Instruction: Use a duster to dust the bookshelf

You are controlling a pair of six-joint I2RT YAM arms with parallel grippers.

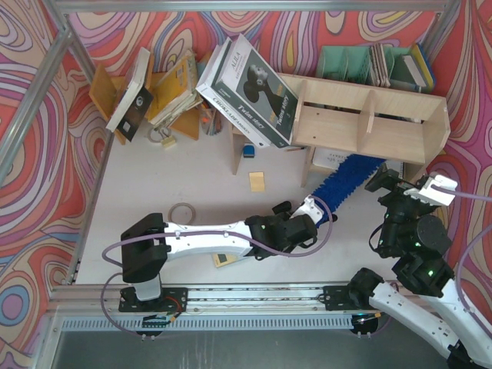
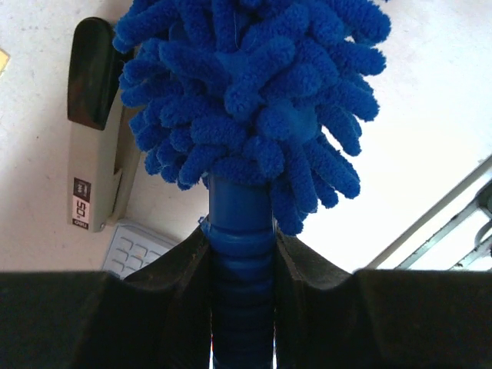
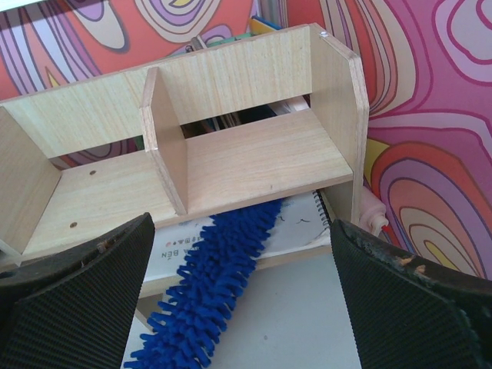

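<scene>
The pale plywood bookshelf (image 1: 369, 115) stands at the back right, with upright dividers and a rounded side panel; it also fills the right wrist view (image 3: 254, 154). The blue fluffy duster (image 1: 346, 181) lies slanted, its tip under the shelf's lower board on a spiral notebook (image 3: 338, 223). The duster also shows in the right wrist view (image 3: 215, 284) and the left wrist view (image 2: 254, 100). My left gripper (image 1: 317, 206) is shut on the duster's blue handle (image 2: 241, 254). My right gripper (image 1: 400, 184) is open and empty, in front of the shelf's right end.
A box of books (image 1: 250, 88) leans on the shelf's left end. An orange-brown rack (image 1: 165, 96) with books stands at the back left, green file holders (image 1: 357, 61) behind the shelf. A stapler (image 2: 92, 123) and a calculator (image 2: 138, 250) lie near the duster. A tape ring (image 1: 181, 212) lies at left.
</scene>
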